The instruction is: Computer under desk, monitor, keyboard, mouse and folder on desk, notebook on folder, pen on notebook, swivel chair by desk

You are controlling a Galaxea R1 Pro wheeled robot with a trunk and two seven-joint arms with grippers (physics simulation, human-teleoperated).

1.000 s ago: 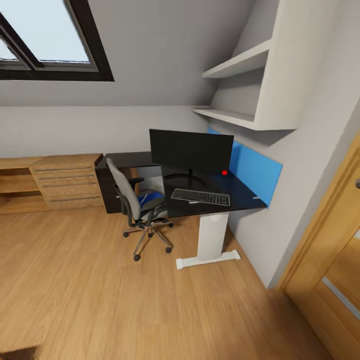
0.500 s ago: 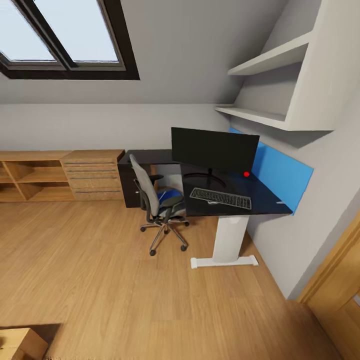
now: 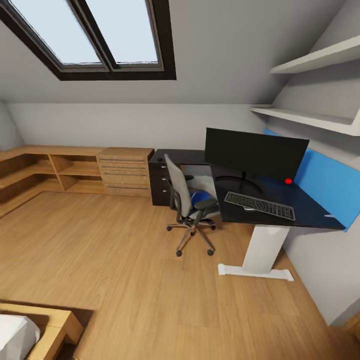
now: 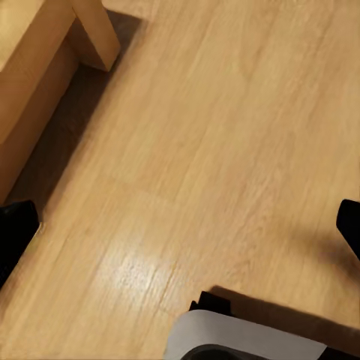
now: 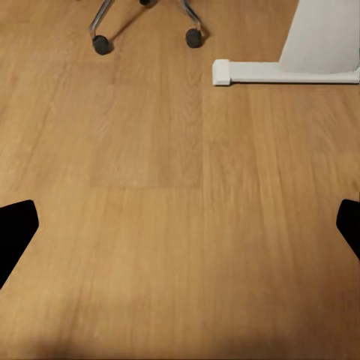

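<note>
Standing at the far left of the head view: low wooden shelving along the wall, then a wooden drawer unit, with a bed corner poking in at the bottom. Sitting mid-room on the wood floor: the swivel chair, grey-backed, pulled up just beside the desk and carrying the blue folder on its seat. Resting further right on the dark desktop: the monitor upright at the back, the keyboard lying in front of it, and a small red object near the monitor's right end, too small to identify. Backing the desk: a blue wall panel, with white shelves above. Hanging over bare floor well short of the desk: the left gripper, fingertips spread wide apart at the frame edges, gripping nothing, near a wooden bed frame. Pointing at floor nearer the workspace: the right gripper, likewise spread and empty, with the chair's castors and the desk's white foot lying ahead of it, well apart from the fingertips.
</note>
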